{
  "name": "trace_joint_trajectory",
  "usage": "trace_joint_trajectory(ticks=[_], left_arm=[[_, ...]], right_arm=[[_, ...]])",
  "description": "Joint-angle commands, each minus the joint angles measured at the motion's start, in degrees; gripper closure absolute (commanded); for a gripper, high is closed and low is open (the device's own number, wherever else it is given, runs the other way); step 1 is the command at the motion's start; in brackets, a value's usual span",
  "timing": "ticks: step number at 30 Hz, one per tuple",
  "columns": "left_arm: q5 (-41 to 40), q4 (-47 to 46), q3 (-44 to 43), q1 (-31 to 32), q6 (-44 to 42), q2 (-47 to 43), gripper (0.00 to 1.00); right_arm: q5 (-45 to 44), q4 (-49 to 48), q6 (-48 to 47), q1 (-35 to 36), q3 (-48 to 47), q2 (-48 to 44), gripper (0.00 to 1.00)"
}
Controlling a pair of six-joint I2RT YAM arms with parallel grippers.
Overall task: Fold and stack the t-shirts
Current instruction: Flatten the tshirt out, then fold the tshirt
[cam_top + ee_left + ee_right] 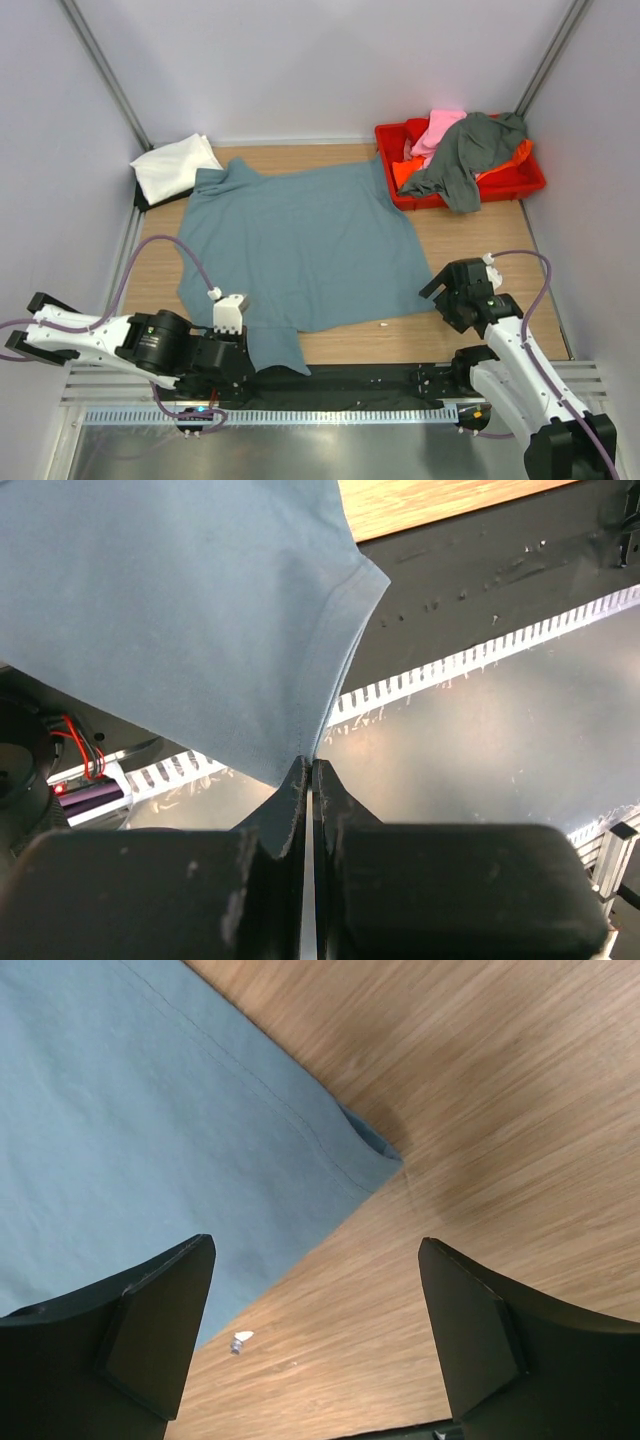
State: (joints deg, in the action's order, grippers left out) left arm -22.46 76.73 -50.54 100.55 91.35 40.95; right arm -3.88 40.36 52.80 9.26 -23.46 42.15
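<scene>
The closed left gripper (308, 765) pinches the hem of the blue-grey t-shirt (300, 240) spread flat on the wooden tabletop (480, 240). The right gripper (315, 1290) hangs open over the shirt's near-right corner. In the far-right corner, a red plastic crate (520, 185) holds a crumpled dark grey t-shirt (470, 150), pink t-shirt (440, 128) and orange t-shirt (405, 172). A folded white t-shirt (175, 165) lies in the far-left corner.

Top cam looks down from behind me; my 2 wrist cams shoot close-up; all 3 share the blue-grey t-shirt (300, 240).

the spread t-shirt (300, 240) is showing plain dusty blue-grey, the folded t-shirt (172, 165) white, the crate (522, 184) red, the worktop (480, 240) pale wood-grain.
</scene>
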Motion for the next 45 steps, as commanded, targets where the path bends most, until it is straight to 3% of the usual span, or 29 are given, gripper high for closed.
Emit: trace_joint_trajectory(ticks=[1, 5, 11, 16, 17, 20, 25, 31, 35, 40, 45], left_arm=[[-2.94, 11.25, 0.80, 0.35, 1.99, 0.01, 1.00], [-3.64, 11.42, 0.97, 0.35, 1.90, 0.10, 1.00], [-4.79, 14.23, -0.96, 0.43, 3.30, -1.84, 1.00], [-4.61, 15.29, -1.66, 0.43, 3.75, -2.19, 1.00], [-4.79, 15.64, -2.10, 0.43, 3.75, -2.10, 1.00], [-5.40, 18.44, -4.73, 0.35, 3.57, -1.66, 1.00], [-6.37, 18.37, -8.51, 0.35, 1.55, -3.24, 1.00], [-7.68, 18.37, -12.12, 0.35, 0.76, -3.69, 1.00], [-11.02, 18.37, -15.72, 0.35, -0.65, -2.72, 1.00], [-17.08, 18.46, -17.83, 0.43, -0.47, -3.50, 1.00], [-24.20, 18.54, -19.41, 0.43, -2.58, -2.55, 1.00]], right_arm=[[-3.85, -3.53, 3.37, -0.20, -0.18, -1.55, 0.11], [-5.00, -7.47, 3.45, -0.12, 1.75, -0.06, 0.16], [-4.47, -12.49, 2.58, -0.12, 4.39, 3.64, 0.33], [-4.29, -12.06, 1.52, -0.12, 5.27, 0.05, 0.60], [-3.51, -11.54, 1.09, -0.12, 5.27, -1.70, 0.75], [-0.62, -9.87, 1.52, -0.12, 5.01, -4.87, 0.99], [5.28, -6.27, 2.84, -0.12, 3.26, -9.01, 0.99], [4.93, 9.55, 2.66, -0.12, -5.88, -18.75, 0.99], [5.11, 16.49, 1.35, -0.12, -11.77, -19.74, 0.98], [6.43, 14.14, -2.87, -0.12, -15.03, -13.16, 0.99], [6.52, 4.39, -6.39, -0.12, -18.53, -1.74, 0.99]])
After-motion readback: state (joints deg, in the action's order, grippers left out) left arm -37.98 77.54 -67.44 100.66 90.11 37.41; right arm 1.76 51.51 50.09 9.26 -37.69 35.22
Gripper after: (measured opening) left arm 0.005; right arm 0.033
